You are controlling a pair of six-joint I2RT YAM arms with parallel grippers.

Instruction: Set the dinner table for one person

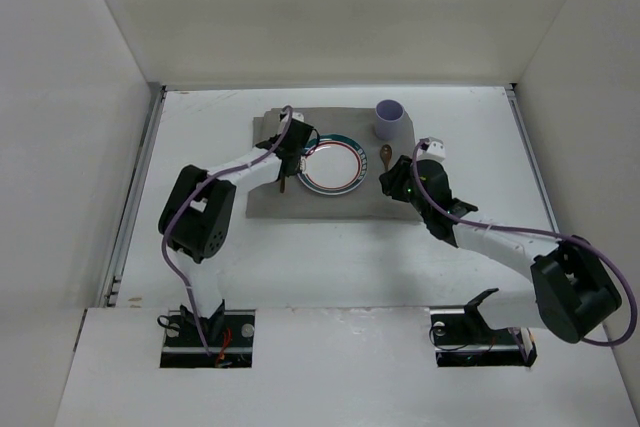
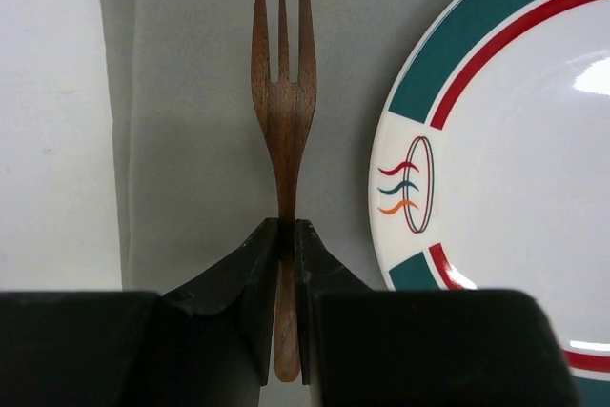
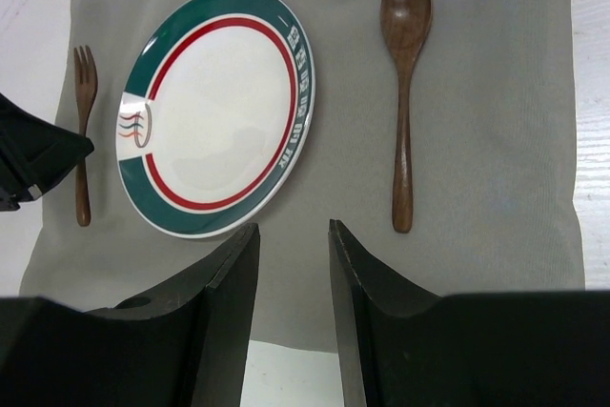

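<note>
A wooden fork [image 2: 283, 92] lies on the grey cloth [image 2: 191, 140] just left of a white plate [image 2: 515, 159] with a teal and red rim. My left gripper [image 2: 286, 235] is shut on the fork's handle, low over the cloth. From above, the left gripper [image 1: 286, 167] is at the plate's [image 1: 331, 165] left edge. A wooden spoon [image 3: 404, 92] lies on the cloth right of the plate [image 3: 214, 107]. My right gripper [image 3: 294, 231] is open and empty, above the cloth's near edge, below the plate and spoon. The fork [image 3: 84, 131] shows in the right wrist view too.
A lilac cup [image 1: 390, 119] stands at the cloth's far right corner, behind the spoon [image 1: 386, 157]. The grey cloth [image 1: 265, 202] lies on the white dinner table [image 1: 200, 267], which has metal rails and white walls on its sides.
</note>
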